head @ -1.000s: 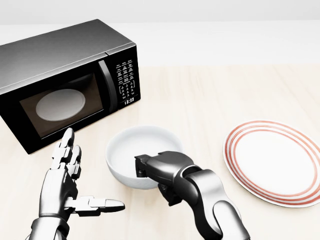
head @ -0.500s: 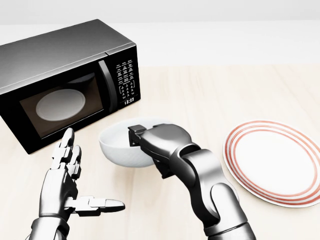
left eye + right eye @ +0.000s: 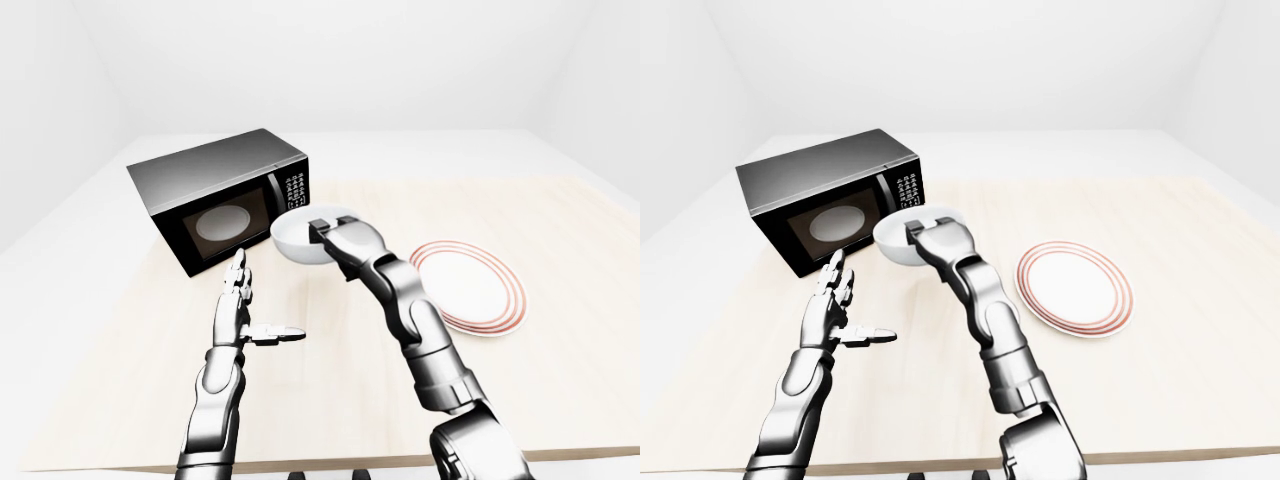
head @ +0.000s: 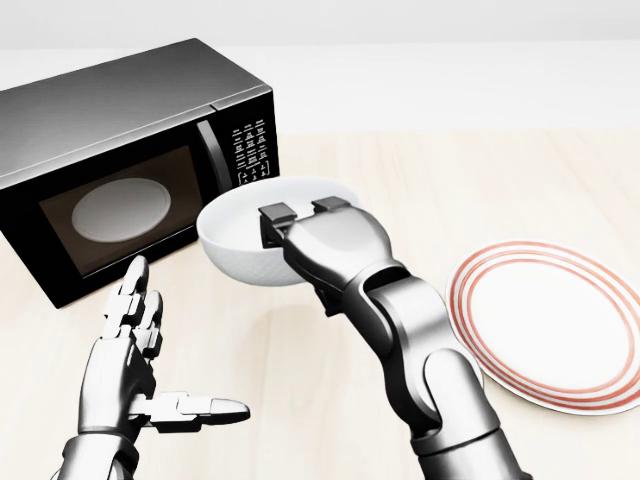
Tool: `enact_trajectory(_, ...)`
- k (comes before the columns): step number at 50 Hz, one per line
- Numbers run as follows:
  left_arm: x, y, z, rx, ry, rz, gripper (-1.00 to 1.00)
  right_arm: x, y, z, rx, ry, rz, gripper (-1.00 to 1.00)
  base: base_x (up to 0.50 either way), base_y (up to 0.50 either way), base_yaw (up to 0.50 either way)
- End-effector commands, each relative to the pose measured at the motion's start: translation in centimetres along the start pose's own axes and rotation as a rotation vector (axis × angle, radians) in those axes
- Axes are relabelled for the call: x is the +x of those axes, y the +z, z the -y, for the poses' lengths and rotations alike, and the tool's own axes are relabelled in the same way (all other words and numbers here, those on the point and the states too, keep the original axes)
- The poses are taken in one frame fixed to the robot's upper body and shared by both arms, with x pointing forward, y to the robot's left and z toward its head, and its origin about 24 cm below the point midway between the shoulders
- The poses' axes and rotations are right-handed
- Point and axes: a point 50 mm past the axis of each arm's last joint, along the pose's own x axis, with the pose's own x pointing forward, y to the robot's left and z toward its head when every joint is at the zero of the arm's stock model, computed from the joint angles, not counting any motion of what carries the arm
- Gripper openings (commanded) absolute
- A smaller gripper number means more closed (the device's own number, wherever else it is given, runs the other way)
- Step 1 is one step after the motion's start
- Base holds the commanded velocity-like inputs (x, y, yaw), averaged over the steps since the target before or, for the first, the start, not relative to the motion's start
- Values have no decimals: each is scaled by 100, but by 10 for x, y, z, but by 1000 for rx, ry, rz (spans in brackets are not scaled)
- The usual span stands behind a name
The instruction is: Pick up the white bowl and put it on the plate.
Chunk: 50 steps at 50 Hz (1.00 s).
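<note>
Above the pale wooden surface [image 4: 420,170], the round white bowl [image 4: 240,235] hung clear, its rim gripped by the right robot hand [image 4: 300,225]. Carrying it to the red-ringed white plate [image 4: 550,325], well right, remained. The left robot hand [image 4: 135,375] hovered open-fingered.

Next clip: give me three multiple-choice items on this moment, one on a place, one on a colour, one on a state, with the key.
1. In the head view, the plate lies where?
A. Lower right
B. Upper left
C. Inside the microwave

2. What colour are the plate's rim rings?
A. Blue
B. Red
C. Green

3. The white bowl is:
A. Resting on the plate
B. Held by the right hand
C. Held by the left hand

Key: 1 A, it sits right of the arm; 2 B, red rings circle its white centre; 3 B, fingers hook its rim, off the table, while the left hand is open.
</note>
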Motion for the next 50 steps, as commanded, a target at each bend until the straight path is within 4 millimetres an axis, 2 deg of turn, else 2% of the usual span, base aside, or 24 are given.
enact_trajectory(1,0,0,0,0,0,0,100,-3,1,15,71,-115,42,-100,0,0,0)
enact_trajectory(23,0,0,0,0,0,0,100,-15,-21,30,50,-245,-16,-100,0,0,0)
enact_trajectory(34,0,0,0,0,0,0,100,-19,-30,31,55,-257,-39,-100,0,0,0)
enact_trajectory(50,0,0,0,0,0,0,100,-25,-54,36,56,-270,-100,-100,0,0,0)
